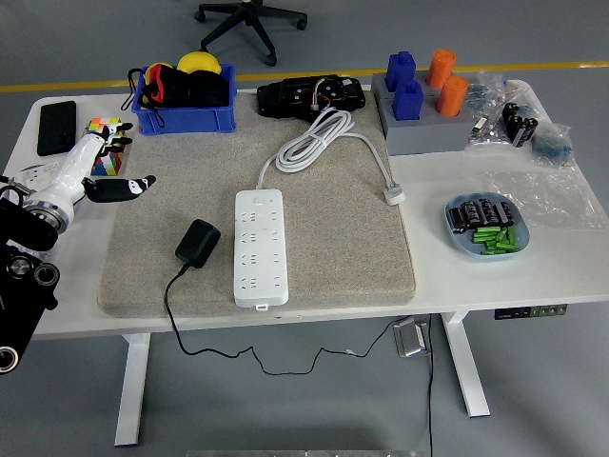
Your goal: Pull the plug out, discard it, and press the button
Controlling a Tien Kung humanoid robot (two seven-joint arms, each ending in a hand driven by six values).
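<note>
A white power strip (pixel 260 247) lies lengthwise on the grey felt mat (pixel 333 238), its white cord (pixel 319 138) coiled behind it. A black plug adapter (pixel 197 242) lies on the mat just left of the strip, out of the sockets, its thin black cable (pixel 171 305) trailing over the near edge. My left hand (pixel 100 171) hovers at the mat's left edge, fingers spread and holding nothing, well left of and behind the adapter. The right arm is out of sight.
A blue bin (pixel 184 95) with dark items stands at the back left, a black phone (pixel 55 126) and a coloured cube (pixel 105 143) beside my left hand. A grey block with blue and orange cylinders (pixel 423 105) sits at the back right. A blue dish of batteries (pixel 485 227) lies right of the mat.
</note>
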